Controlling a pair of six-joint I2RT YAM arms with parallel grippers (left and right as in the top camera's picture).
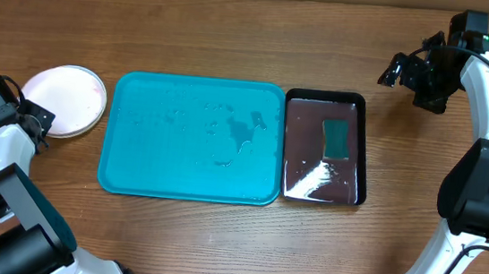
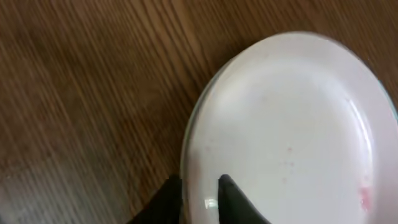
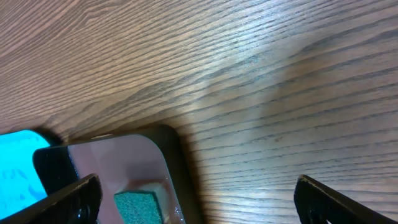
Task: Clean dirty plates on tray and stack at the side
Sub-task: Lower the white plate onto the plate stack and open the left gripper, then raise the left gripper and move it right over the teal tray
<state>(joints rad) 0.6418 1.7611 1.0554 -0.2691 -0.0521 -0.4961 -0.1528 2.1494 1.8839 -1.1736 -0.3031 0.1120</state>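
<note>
Overhead, your plate [image 1: 64, 100] lies on the counter [image 1: 216, 242] just left of the tray [image 1: 142, 168], with its rim between the left hand's [image 2: 199, 190] fingers. They stand narrowly apart, and you cannot tell whether they pinch it. The plate is glossy white, with a faint red smear near its rim. Your right hand [image 3: 199, 190] gapes wide, well right of the tray.

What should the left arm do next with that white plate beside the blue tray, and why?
Probably open the left gripper wide and draw it back off the white plate. The plate lies flat on the wooden table beside the turquoise tray, which holds no plates, and the fingers straddle the plate's near rim, so it seems already delivered.
</note>
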